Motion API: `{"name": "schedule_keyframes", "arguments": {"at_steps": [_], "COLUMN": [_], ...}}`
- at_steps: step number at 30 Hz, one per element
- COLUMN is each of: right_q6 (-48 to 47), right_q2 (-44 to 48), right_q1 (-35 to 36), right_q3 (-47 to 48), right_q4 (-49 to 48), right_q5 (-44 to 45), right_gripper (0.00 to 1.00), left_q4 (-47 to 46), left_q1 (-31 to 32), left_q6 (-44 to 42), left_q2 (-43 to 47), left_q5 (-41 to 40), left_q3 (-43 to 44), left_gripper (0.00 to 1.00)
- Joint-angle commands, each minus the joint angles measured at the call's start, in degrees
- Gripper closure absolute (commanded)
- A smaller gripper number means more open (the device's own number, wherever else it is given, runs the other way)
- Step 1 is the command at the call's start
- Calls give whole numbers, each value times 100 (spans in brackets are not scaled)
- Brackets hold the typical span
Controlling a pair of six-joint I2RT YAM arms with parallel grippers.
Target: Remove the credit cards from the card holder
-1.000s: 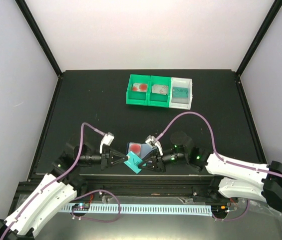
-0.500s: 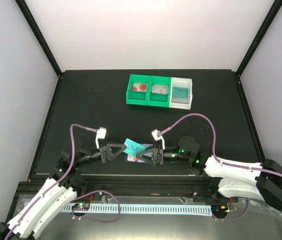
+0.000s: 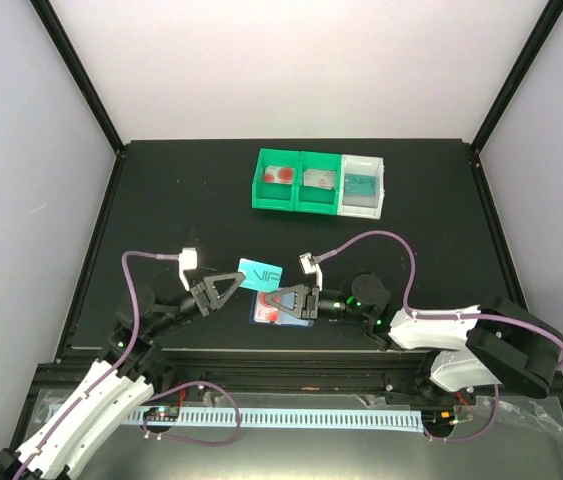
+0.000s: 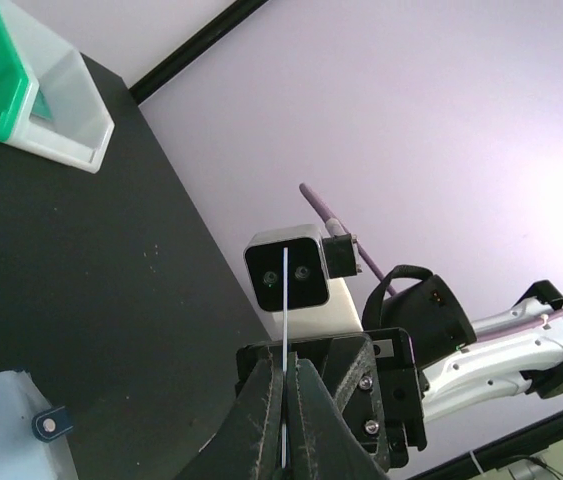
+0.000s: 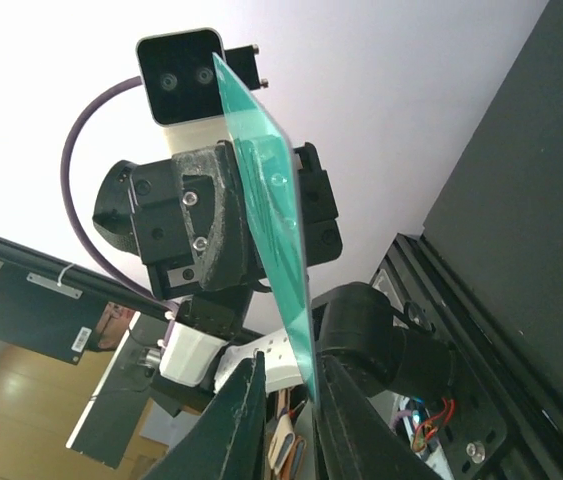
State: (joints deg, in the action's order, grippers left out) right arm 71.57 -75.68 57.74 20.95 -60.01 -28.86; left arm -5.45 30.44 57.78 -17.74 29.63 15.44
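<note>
Above the bench's near edge, the left pincer clamps the teal card, out of the card holder. The right pincer straddles it, grip unclear. Next, probably, setting it down.

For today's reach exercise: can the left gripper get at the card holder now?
Probably not: the left gripper is shut on the teal card, and the right gripper hovers over the card holder.

Seen from above, my left arm and right arm lie low and stretched forward, wrists turned inward so the two grippers point at each other, nearly tip to tip. The left gripper is pinched tight on a teal card. The right gripper has its jaws narrowly parted.
</note>
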Motion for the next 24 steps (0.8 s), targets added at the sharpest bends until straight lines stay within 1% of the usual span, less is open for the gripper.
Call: {"name": "schedule_keyframes", "arguments": {"at_steps": [1, 3, 6, 9, 14, 15, 16, 21, 22, 24], "right_q6": [205, 212, 195, 163, 100, 76, 46, -121, -180, -327], "right_q2": [-13, 21, 102, 207, 439, 493, 553, 839, 914, 1108], "right_q1": [9, 8, 11, 10, 11, 10, 10, 10, 10, 4], "right_q3": [-143, -189, -205, -228, -334, -349, -365, -468, -469, -433], "right_q4": [-699, -684, -565, -446, -364, -308, -256, -62, 50, 361], "right_q5": [335, 419, 548, 683, 900, 934, 976, 1119, 1154, 1216], "right_gripper": [86, 86, 81, 81, 90, 93, 98, 99, 99, 99], "left_q4": [-272, -297, -407, -421, -380, -366, -356, -282, -269, -166], "left_q1": [-23, -24, -32, -25, -29, -32, -26, -29, -28, -36], "left_q6": [97, 138, 229, 243, 256, 266, 269, 257, 239, 174], "left_q2": [2, 11, -1, -2, 48, 58, 72, 96, 102, 100], "left_q5": [-181, -192, -188, -168, -160, -159, -162, -77, -44, -25], "left_q3": [-69, -112, -184, -191, -207, -213, -216, -226, -219, -182], "left_gripper": [98, 98, 99, 99, 98, 98, 98, 98, 97, 87]}}
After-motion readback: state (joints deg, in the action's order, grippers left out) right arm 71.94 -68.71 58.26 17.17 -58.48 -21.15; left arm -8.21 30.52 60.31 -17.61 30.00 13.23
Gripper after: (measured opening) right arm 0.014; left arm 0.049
